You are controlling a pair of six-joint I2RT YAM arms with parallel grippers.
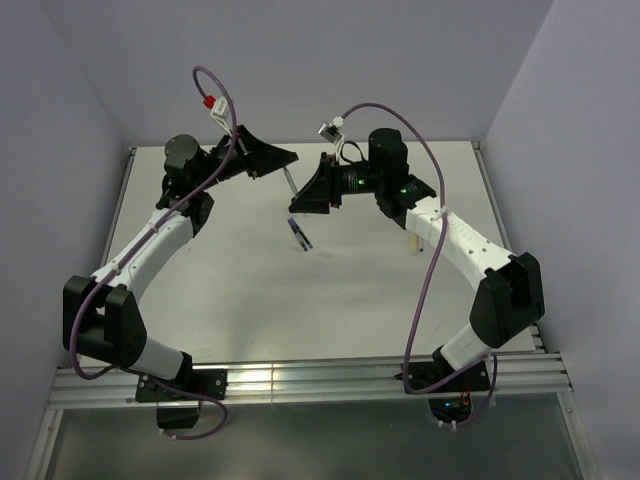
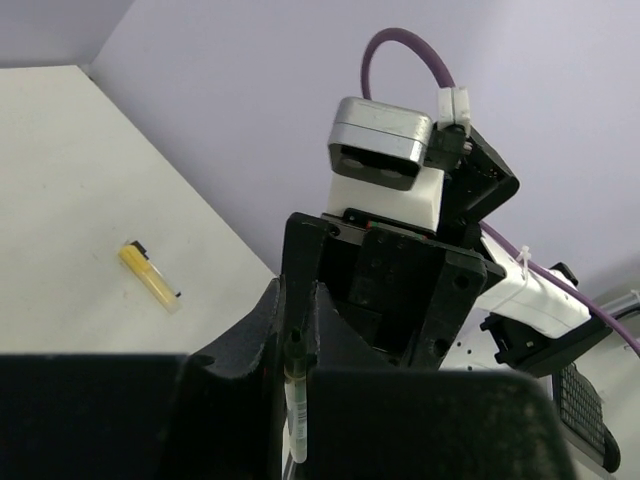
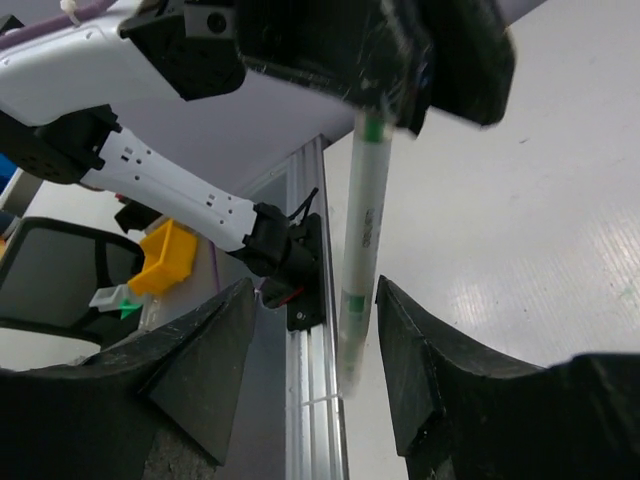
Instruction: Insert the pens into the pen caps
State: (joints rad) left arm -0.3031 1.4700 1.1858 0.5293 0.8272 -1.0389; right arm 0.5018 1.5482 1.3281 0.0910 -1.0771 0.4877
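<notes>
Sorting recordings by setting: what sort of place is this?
Probably a lab robot cell: a white table boxed in by plain lavender walls, an aluminium rail at its near edge, and what looks like an office chair beyond it in the right wrist view.

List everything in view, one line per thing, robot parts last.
white pen: one, white with green marks, clamped in the left gripper, lower end between the fingers of the right gripper
dark pens: two, dark blue, lying on the table below both grippers
yellow pen cap: one, yellow with a dark end, lying on the table apart from both grippers
yellow bin: one, yellow, beyond the table edge
purple cables: two, purple, one looping over each arm
table: one, white, under the arms
left gripper: one, black, shut on the white pen
right gripper: one, black, open around the pen's lower end
</notes>
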